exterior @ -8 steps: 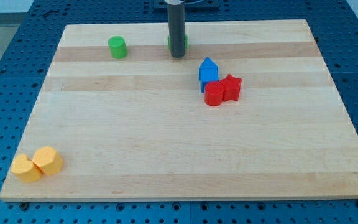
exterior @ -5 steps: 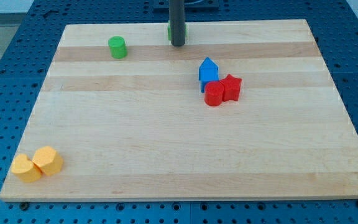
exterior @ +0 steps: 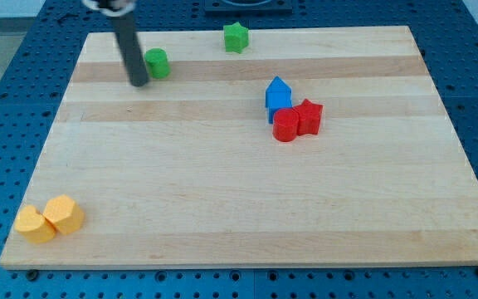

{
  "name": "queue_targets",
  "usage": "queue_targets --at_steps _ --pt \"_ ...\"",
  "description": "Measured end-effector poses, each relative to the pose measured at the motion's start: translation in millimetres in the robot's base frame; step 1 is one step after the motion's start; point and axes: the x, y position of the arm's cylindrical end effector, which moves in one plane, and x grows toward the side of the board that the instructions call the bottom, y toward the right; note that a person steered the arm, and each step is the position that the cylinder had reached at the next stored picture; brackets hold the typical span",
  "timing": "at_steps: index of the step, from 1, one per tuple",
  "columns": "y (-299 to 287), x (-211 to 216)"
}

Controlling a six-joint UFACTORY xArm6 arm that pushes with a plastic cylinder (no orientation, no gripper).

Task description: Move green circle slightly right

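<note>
The green circle (exterior: 157, 63) is a short green cylinder near the view's top left of the wooden board (exterior: 247, 208). My tip (exterior: 139, 82) is at the lower end of the dark rod, just left of and slightly below the green circle, very close to it; I cannot tell whether they touch. A green star-shaped block (exterior: 236, 37) sits near the board's top edge, to the right of the circle.
A blue cube with a blue triangular block (exterior: 278, 94) against it touches a red cylinder (exterior: 285, 126) and a red star-shaped block (exterior: 309, 116) right of centre. Two yellow blocks (exterior: 50, 219) sit at the bottom left corner. Blue perforated table surrounds the board.
The rod has moved from the green star at the top centre leftward to the left side of the green circle. The green star now sits a little higher. The circle has not moved.
</note>
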Motion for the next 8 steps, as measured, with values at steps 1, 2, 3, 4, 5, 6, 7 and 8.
queue_targets --at_steps 1,2,3,4,5,6,7,8 --pt "-16 -20" --pt "16 -20" --pt "32 -21" --pt "39 -29" --pt "39 -44" --pt "53 -44" --pt "70 -44" --pt "99 -44"
